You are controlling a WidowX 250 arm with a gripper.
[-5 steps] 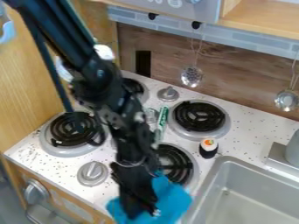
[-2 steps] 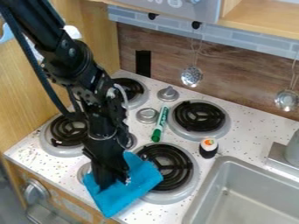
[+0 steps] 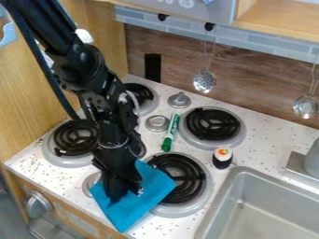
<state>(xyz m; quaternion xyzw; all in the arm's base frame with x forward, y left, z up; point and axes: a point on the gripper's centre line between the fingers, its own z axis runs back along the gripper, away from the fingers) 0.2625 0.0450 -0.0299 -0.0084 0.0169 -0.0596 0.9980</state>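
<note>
Okay, your pincer [image 3: 122, 198] is down on the blue cloth [image 3: 138, 207], low and left of centre; can't tell you if it's clenched or released. The cloth lies tilted on the speckled white surface [image 3: 268, 140], touching the pincer, its right corner over the rim of the nearest black coil burner [image 3: 187, 179]. Just left of the pincer you've got a silver knob [image 3: 90, 186], partly hidden. Above that burner, a green-and-white marker [image 3: 170, 133] lies lengthwise, green end toward you, between a round silver piece [image 3: 157, 123] and the right rear burner [image 3: 213, 124]. Small black-and-white piece with an orange-marked top [image 3: 222, 158] stands right of the marker, near the sink [image 3: 268, 205]. Slotted ladle [image 3: 204, 81] hangs on the wall behind.
</note>
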